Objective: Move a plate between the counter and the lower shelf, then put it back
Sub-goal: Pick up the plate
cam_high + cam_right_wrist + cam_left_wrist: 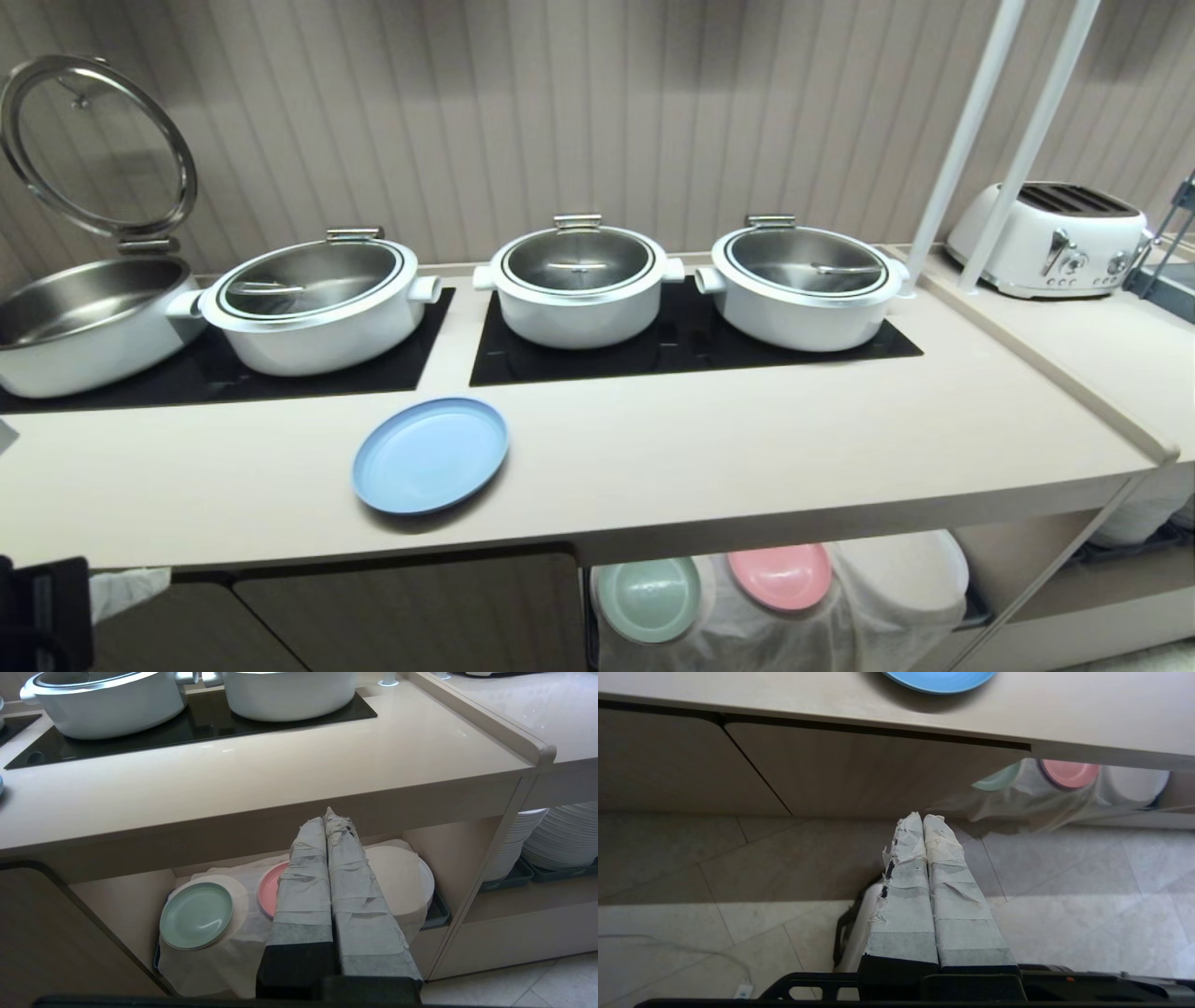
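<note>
Starting nearest the robot, the left gripper (923, 817) hangs below and in front of the counter's edge, over the tiled floor (714, 868), its taped fingers (943, 877) pressed together with nothing between them. In its wrist view it faces the closed cabinet front (859, 770), with the counter lip above it and the near rim of the light-blue plate (941, 680) showing just beyond that lip. The right gripper (329, 814) also sits low, fingers pressed together and empty, facing the lower shelf (117, 896), where a mint-green plate (196, 914) and a pink plate (268, 889) lie on a draped white cloth (233, 961). Farther out, the head view shows the light-blue plate flat on the counter (747, 448), close to the front edge, left of centre, and short of the black cooktop panels (691, 350) carrying the lidded white pots (579, 285). The governing relation is this: the plate lies above and ahead of the left gripper, on the left arm's side, and judged nearer that arm than the right. Being round, it offers no long axis; its near rim is the accessible feature. In my assessment, the left gripper must rise clear of the counter lip and part its fingers before any rim grasp. The destination recess lies below and to the right of the plate. A toaster (1050, 238) stands at the far right, well apart.
</note>
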